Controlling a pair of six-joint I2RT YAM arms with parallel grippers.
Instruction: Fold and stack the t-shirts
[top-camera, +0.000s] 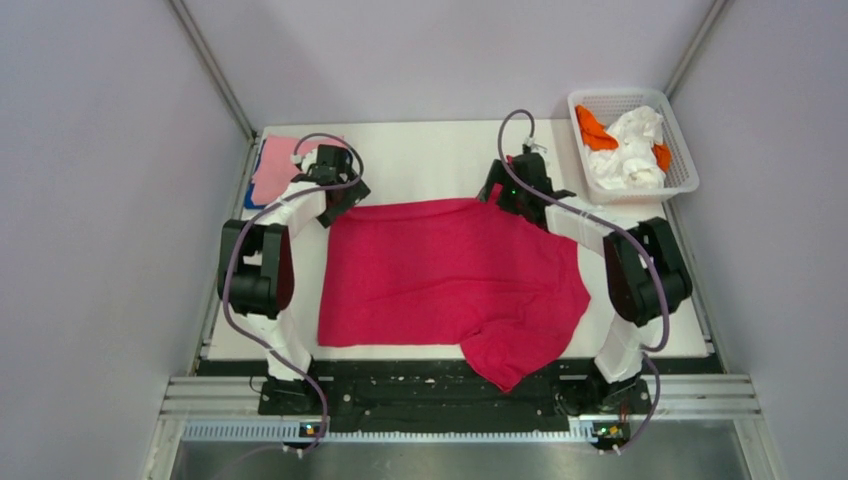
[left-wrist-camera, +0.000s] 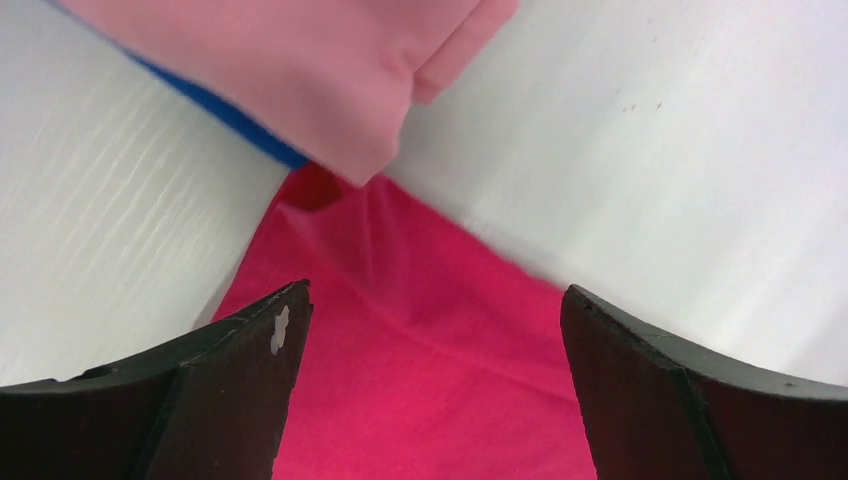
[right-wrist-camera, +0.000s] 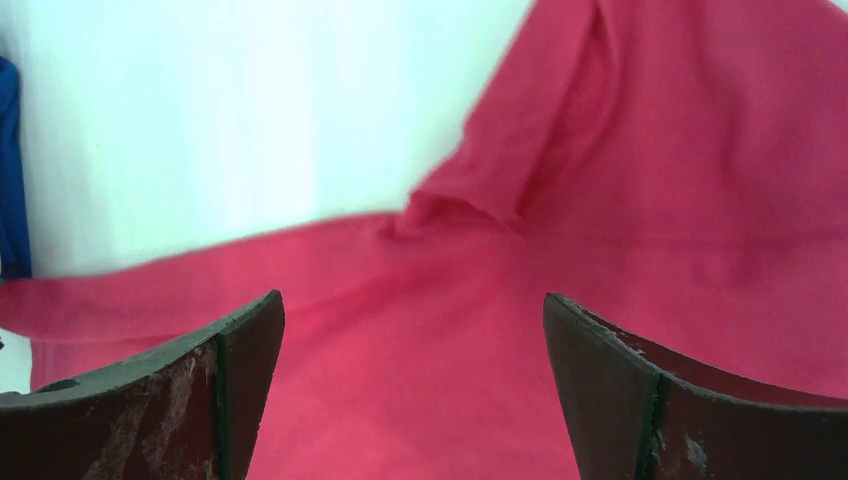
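Note:
The large crimson-red t-shirt (top-camera: 450, 275) lies spread on the white table, one sleeve hanging over the near edge. A folded light pink t-shirt (top-camera: 272, 168) lies on a deep blue one (top-camera: 250, 196) at the far left; both show in the left wrist view, pink (left-wrist-camera: 300, 70) over blue (left-wrist-camera: 230, 115). My left gripper (top-camera: 340, 200) is open over the red shirt's far left corner (left-wrist-camera: 420, 350). My right gripper (top-camera: 500, 192) is open over the shirt's far right part (right-wrist-camera: 420, 350), where a fold bunches up. Neither holds anything.
A white basket (top-camera: 681, 150) with orange and white cloths stands at the far right. Bare white table (top-camera: 420, 155) lies beyond the red shirt. Grey walls close in both sides. A blue edge shows at the left of the right wrist view (right-wrist-camera: 10, 170).

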